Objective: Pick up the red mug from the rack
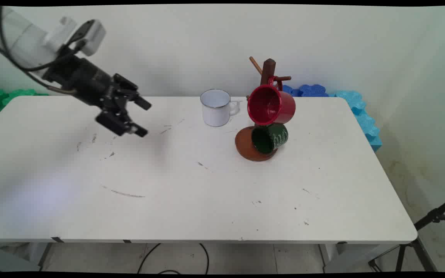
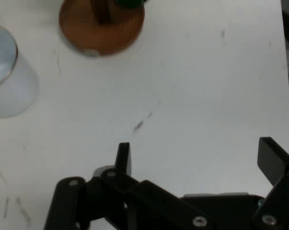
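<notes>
White table (image 1: 207, 193) under me; my gripper (image 1: 139, 117) hangs at left of frame, fingers spread, holding nothing. At center, a white mug (image 1: 215, 108) stands beside the rack (image 1: 255, 148), where red mug (image 1: 270, 105) and green mug (image 1: 270, 138) hang.

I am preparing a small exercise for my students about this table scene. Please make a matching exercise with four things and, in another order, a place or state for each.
Things:
1. white mug
2. red mug
3. green mug
4. end effector

States:
a. hangs low on the rack, over its round base
b. open, above the table's left part
c. stands upright on the table
d. hangs high on the rack

Pairs: 1-c, 2-d, 3-a, 4-b
</notes>
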Available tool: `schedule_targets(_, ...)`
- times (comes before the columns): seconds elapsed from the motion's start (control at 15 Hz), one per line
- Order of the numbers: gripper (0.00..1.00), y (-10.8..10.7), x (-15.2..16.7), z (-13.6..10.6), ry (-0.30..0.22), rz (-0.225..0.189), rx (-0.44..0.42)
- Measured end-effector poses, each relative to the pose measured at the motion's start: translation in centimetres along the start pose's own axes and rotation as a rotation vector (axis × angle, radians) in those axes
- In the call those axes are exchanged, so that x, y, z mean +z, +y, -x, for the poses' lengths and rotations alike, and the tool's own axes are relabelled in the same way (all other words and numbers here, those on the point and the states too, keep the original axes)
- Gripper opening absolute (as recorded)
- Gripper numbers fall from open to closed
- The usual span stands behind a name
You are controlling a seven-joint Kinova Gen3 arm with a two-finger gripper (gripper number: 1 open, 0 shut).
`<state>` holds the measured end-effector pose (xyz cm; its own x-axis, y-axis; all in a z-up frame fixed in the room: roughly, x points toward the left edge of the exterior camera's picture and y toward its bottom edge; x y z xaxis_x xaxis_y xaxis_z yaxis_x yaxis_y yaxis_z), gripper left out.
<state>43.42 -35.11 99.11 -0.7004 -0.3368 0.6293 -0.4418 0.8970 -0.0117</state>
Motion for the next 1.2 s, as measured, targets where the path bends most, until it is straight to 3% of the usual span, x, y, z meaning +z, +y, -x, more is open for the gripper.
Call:
schedule_targets(0.33,1.0,2.7,4.0,-4.9,0.045,-0.035,-0.097)
schedule_targets(1.2,1.0,8.4,15.2,-15.5,0.189,-0.136,-0.256)
